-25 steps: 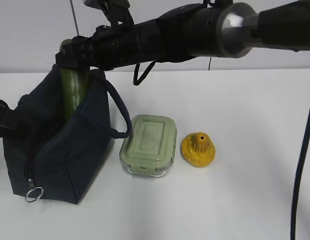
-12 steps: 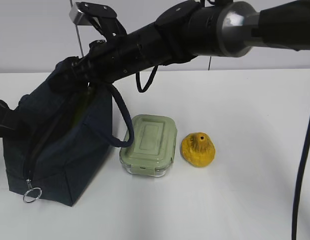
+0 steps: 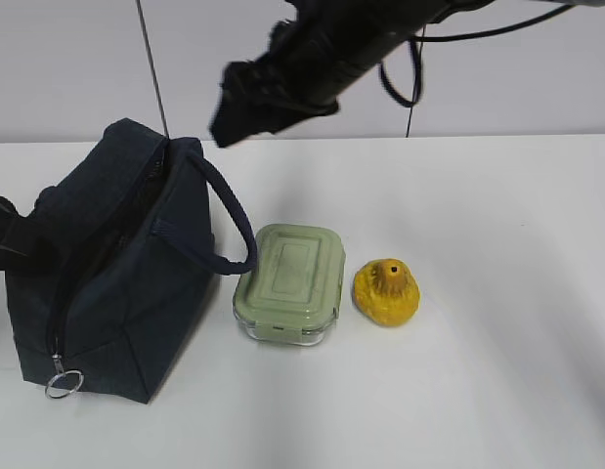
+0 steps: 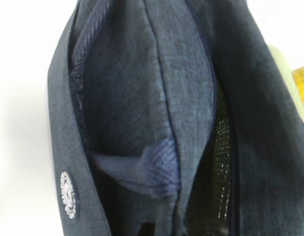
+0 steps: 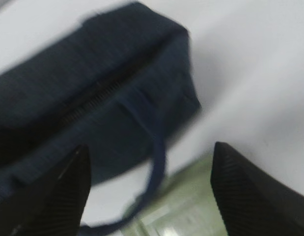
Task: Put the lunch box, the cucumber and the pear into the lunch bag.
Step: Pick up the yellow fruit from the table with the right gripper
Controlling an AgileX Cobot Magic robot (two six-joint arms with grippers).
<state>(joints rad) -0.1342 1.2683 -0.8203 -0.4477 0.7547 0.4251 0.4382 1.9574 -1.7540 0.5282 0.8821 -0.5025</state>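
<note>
While blurred in the exterior view, noted the right gripper [image 3: 245, 106] at 12 o'clock, raised clear above the bag [image 3: 116, 274]. From its wrist, saw ribbed black fingers [image 5: 68, 196] spread wide, gripping nothing.

Found the bag at 9 o'clock on the smooth white table [image 3: 478, 244]: boxy, dark navy woven fabric, top zipper gaping, metal ring pull [image 3: 64, 383] dangling at the near corner, padded loop handle [image 3: 234, 225] arching toward 3 o'clock. Glimpsed a dark, glinting lining [image 4: 220, 147] through the mouth. Could not spot the cucumber in any view.

Placed the box [image 3: 289, 283] at centre, just beside the handle: rounded rectangle, clear glass, matte sage lid. Placed the pear [image 3: 387, 291] just beside it at 3 o'clock: squat, lumpy, yellow-orange, dimple up.

Took the left gripper [image 3: 1, 234] at the bag's 9 o'clock end as closed; could not tell whether pinching fabric.
</note>
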